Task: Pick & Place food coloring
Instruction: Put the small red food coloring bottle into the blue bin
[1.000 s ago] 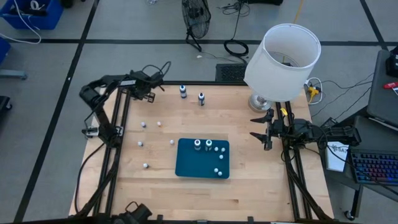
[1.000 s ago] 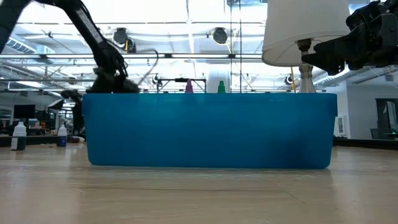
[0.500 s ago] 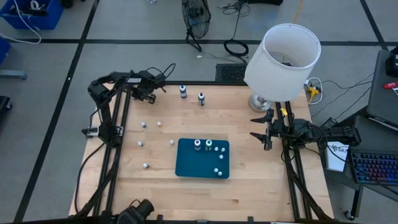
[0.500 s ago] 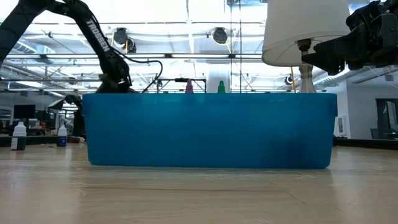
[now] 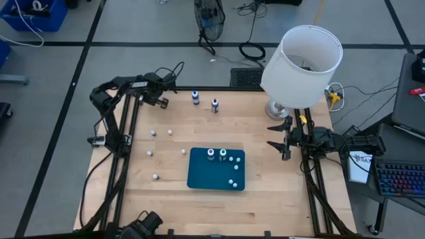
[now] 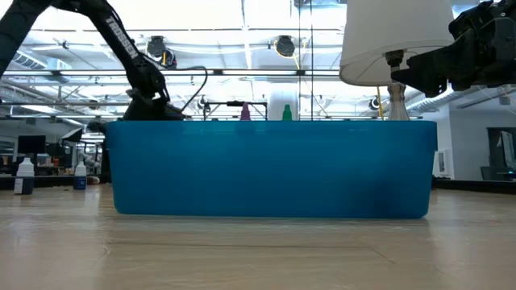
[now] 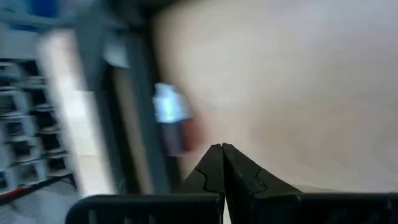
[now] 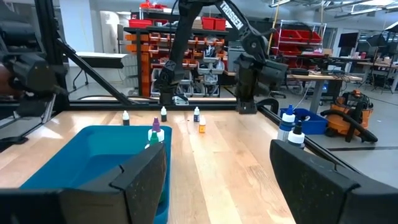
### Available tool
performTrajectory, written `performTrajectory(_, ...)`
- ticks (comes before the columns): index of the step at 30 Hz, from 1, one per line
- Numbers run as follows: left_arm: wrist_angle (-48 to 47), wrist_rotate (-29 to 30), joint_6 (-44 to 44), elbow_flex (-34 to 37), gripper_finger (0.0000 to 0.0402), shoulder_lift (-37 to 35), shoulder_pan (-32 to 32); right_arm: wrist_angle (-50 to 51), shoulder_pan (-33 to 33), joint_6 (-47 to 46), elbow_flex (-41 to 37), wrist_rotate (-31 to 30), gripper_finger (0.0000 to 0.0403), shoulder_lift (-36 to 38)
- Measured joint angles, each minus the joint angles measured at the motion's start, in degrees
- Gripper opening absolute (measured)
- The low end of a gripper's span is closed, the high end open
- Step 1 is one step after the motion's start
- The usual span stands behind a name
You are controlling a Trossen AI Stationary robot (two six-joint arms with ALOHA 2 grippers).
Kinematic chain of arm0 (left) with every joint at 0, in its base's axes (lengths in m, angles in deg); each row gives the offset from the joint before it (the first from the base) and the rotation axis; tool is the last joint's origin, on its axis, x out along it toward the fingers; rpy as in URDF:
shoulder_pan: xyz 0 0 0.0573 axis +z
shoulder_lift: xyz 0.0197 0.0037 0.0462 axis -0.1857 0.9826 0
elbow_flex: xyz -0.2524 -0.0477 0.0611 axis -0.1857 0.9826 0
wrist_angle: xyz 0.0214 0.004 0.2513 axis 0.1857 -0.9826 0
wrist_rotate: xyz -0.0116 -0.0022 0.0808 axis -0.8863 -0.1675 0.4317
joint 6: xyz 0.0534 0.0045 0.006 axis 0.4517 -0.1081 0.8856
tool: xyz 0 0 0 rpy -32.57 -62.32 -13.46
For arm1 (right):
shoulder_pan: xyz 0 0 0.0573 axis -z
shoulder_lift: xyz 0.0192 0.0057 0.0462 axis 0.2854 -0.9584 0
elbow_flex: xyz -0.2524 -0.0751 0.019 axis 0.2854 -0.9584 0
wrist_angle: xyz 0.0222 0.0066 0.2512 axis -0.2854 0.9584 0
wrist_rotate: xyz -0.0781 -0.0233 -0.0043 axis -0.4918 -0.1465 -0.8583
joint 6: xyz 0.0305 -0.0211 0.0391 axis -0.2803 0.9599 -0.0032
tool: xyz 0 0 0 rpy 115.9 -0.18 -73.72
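Blurring hides bottle (image 7: 169, 124) near left pincer (image 7: 221, 149), clamped empty; right pincer (image 5: 279, 137) wide.

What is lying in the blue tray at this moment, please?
In the blue tray, two small upright bottles stand at its far edge, and a few tiny whitish pieces lie along its right side. What lies under the tray is hidden.

More than 1 marking shows lettering: white capitals run along the left arm's (image 6: 121, 40) dark link in the low view, likely the maker's name, but they are too small and slanted to read with certainty. A white sheet (image 5: 359, 166) beside the counter's right edge carries dark print that cannot be made out.
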Motion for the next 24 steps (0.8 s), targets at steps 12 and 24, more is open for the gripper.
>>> performTrajectory(12,-2.9,10.86,-6.78,-0.1,0.0002,3.25,0.15,0.0,0.0,0.0,0.0,0.0,0.0274,0.0)
performTrajectory(24,-6.39,5.68,-6.8,-5.37,0.0001,7.42,2.92,-0.02,0.0,0.0,0.0,0.01,0.0274,0.0)
